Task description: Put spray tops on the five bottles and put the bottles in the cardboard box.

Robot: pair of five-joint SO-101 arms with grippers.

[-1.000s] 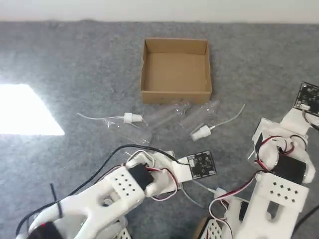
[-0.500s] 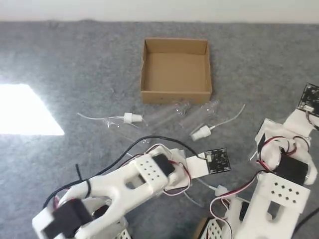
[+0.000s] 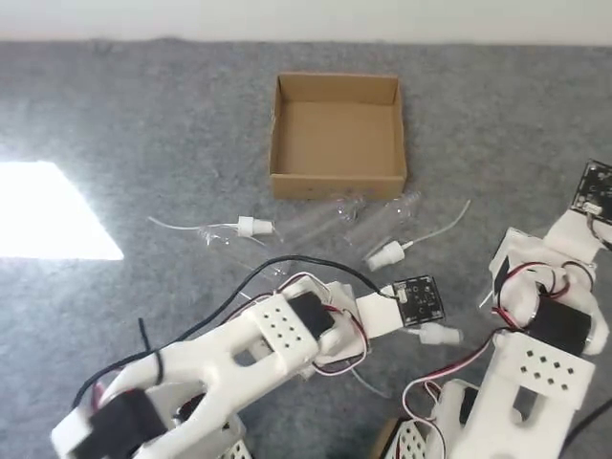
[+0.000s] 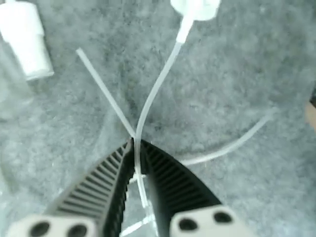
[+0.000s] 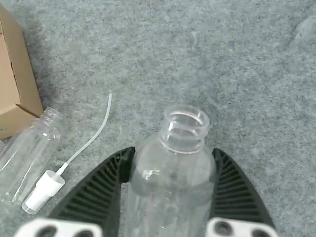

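The left gripper (image 4: 134, 148) has closed on the tube of a spray top (image 3: 440, 335); the right gripper (image 5: 171, 157) clasps an open bottle (image 5: 173, 173) nearby. Capping step: next, let go of the spray top to regrip it.

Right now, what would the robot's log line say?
left end effector: shut on spray top tube | right end effector: shut on bottle, mouth uncapped | box: no bottles inside

left gripper (image 4: 133, 145): pinched closed | right gripper (image 5: 171, 153): clamped, jaws apart
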